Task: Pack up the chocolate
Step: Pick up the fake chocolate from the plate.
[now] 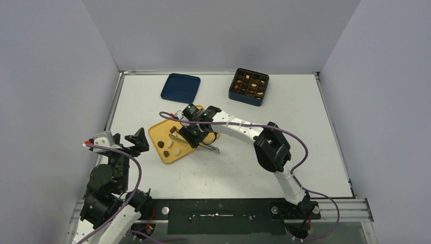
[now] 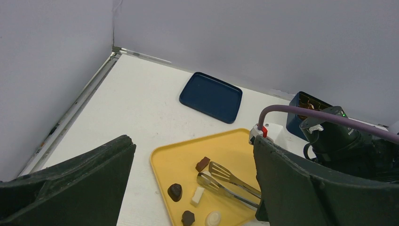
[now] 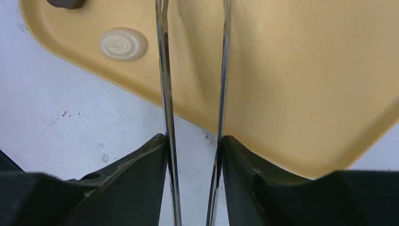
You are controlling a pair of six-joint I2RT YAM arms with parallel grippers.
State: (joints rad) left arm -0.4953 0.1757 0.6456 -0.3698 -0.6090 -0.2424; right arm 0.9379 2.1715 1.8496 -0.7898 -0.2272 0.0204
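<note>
Though near tongs (image 3: 164,94), dark chocolate (image 3: 66,3) cropped.

The yellow tray (image 2: 183,153) holds a white, swirl-patterned chocolate (image 3: 123,44).

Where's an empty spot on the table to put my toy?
Bare table: right of the right arm, and between the blue box and blue lid. Crowded: the yellow tray, with chocolates, tongs and the fingers holding them.

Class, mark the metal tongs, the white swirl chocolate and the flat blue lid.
metal tongs (image 2: 221,172), left wrist view, slotted tip.
white swirl chocolate (image 3: 123,44), right wrist view, centre of swirl.
flat blue lid (image 1: 180,87), top view, its middle.
</note>
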